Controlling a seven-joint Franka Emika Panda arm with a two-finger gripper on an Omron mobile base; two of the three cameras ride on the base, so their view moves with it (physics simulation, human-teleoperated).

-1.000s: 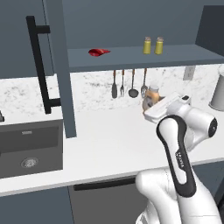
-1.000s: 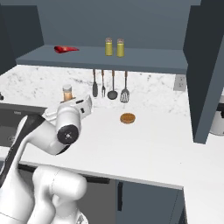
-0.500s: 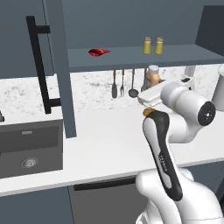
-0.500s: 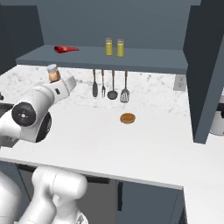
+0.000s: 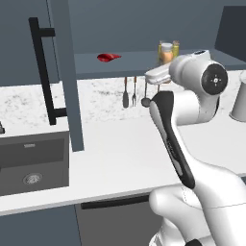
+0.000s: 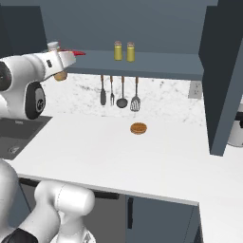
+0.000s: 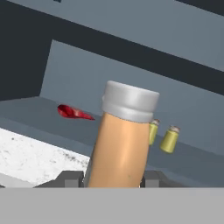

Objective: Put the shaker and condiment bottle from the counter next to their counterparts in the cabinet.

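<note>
Gripping condiment bottle [image 7: 120,144], claw [image 7: 113,178] closed on it, cabinet [image 7: 131,78] holding two shakers [image 7: 169,139]

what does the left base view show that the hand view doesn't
Left base view alone: the sink, the cabinet door's black handle, the hanging utensils and a grey canister at the right edge. Hand view alone: the gripper closed on the condiment bottle, seen close up body and cap. Both: the bottle, the red object lying on the cabinet shelf, and the two shakers standing further along it.
</note>
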